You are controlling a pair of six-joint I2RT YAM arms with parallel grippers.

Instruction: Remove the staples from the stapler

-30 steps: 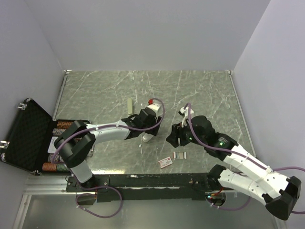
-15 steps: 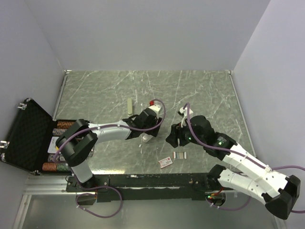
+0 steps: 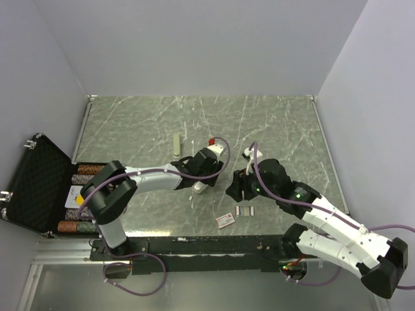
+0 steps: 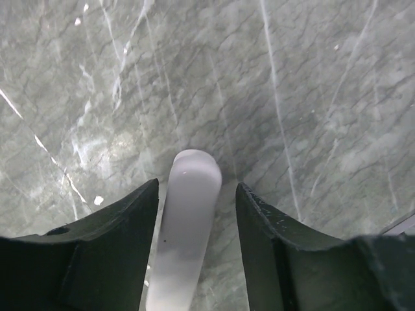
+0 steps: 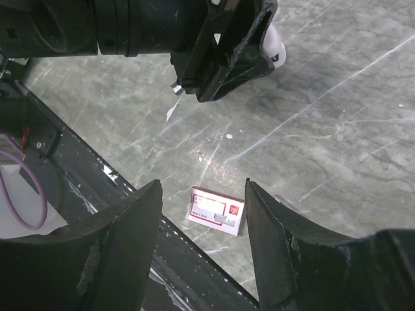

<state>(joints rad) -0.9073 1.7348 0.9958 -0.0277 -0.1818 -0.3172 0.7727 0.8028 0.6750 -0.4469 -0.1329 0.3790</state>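
Straddles pale rounded plastic stapler (image 4: 191,220) with left claw (image 4: 196,186), narrowly parted, apparently to steady it; hangs right claw (image 5: 202,186) wide, empty, near small red-and-white box (image 5: 216,210) and flat silvery-grey staples (image 3: 245,210).

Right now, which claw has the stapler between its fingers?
The left claw: the white stapler lies between its open fingers, untouched. The right claw is open with nothing between.

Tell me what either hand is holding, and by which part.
Nothing yet. The left hand straddles the rounded end of the stapler, gaps either side; the right hand is open and empty.
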